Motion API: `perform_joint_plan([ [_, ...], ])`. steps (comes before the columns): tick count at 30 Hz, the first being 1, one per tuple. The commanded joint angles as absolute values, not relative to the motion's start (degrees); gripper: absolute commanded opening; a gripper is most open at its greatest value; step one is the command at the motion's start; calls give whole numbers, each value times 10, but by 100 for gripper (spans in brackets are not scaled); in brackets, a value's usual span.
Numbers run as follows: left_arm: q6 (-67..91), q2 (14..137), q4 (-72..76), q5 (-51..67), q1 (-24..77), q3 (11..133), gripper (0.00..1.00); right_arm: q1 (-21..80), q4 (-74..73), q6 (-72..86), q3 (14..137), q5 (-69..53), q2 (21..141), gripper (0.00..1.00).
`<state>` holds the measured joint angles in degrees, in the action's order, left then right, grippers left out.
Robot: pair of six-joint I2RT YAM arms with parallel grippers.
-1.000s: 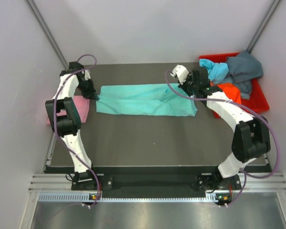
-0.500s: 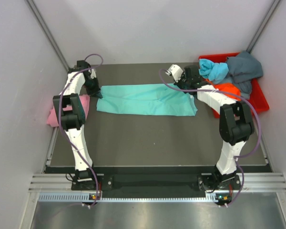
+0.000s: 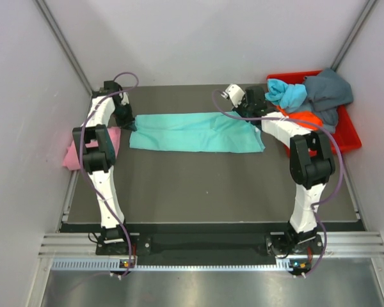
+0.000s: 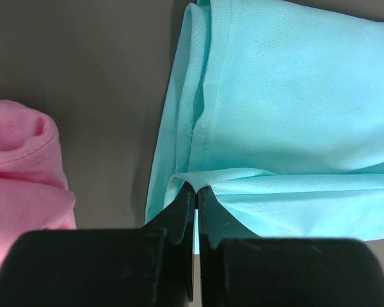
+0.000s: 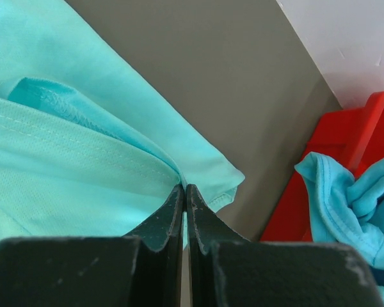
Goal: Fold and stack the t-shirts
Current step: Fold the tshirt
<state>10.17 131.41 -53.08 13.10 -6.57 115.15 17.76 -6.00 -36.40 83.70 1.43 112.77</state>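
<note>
Both jaws tight on teal t-shirt (image 3: 192, 134) ends

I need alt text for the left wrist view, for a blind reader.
The left gripper, its jaws shut, pinches a fold of the teal t-shirt on the dark table. A pink t-shirt lies apart, at the picture's left edge.

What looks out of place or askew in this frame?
Nothing damaged or spilled. The pink t-shirt lies at the table's left edge, seemingly overhanging it, and the dark grey-blue t-shirt drapes over the red bin's far rim. The teal t-shirt lies flat, ends pinched by left tool and right tool.
</note>
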Motion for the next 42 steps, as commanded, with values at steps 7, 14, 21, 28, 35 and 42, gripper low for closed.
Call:
perform_joint_plan([
  [7,103,1297,-504,103,-66,1167,29,181,-15,-367,859,42,1135,7],
  [14,104,1212,-508,112,-67,1127,58,184,-10,-326,841,77,1070,50],
  [21,106,1185,-509,129,-67,1035,64,184,-86,-200,792,31,994,52],
  [28,96,1212,-518,114,-67,1014,67,156,-115,33,696,-94,974,53],
  [35,94,1225,-510,93,-67,1004,68,92,-126,62,712,-102,1024,53],
  [42,91,1242,-512,85,-66,1005,65,42,-122,50,718,-93,1073,52],
])
